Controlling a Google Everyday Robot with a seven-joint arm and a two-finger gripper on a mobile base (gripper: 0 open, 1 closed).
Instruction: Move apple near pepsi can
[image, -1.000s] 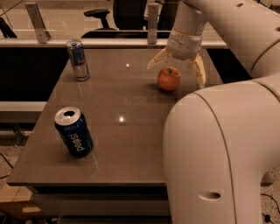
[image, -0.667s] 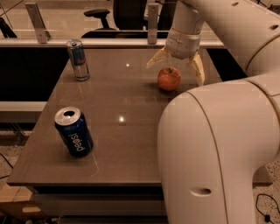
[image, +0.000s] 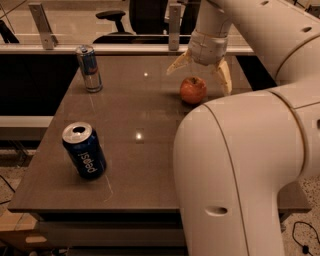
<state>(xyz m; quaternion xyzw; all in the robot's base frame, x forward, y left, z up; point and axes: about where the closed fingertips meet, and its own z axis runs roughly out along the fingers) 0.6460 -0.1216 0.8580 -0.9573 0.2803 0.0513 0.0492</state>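
The pincer (image: 201, 71) hangs over the far right part of the counter (image: 145, 165), its two pale fingers (image: 176, 63) spread wide apart, one to the left and one to the right of the apple (image: 193, 90). The orange-red apple sits on the counter just below and between the fingertips; neither finger touches it.

The pepsi can (image: 84, 151) stands at the near left of the counter, well apart from the apple. It is dark blue with a silver top and leans a little in this view. The white word "pepsi" runs lengthwise down its side.

A taller, slimmer silver-and-blue can (image: 89, 68) stands upright at the far left corner; its label cannot be read. The robot's thick white arm (image: 235, 175) fills the near right and covers that part of the counter. Behind the counter, past a rail, stands a dark office chair (image: 114, 16).
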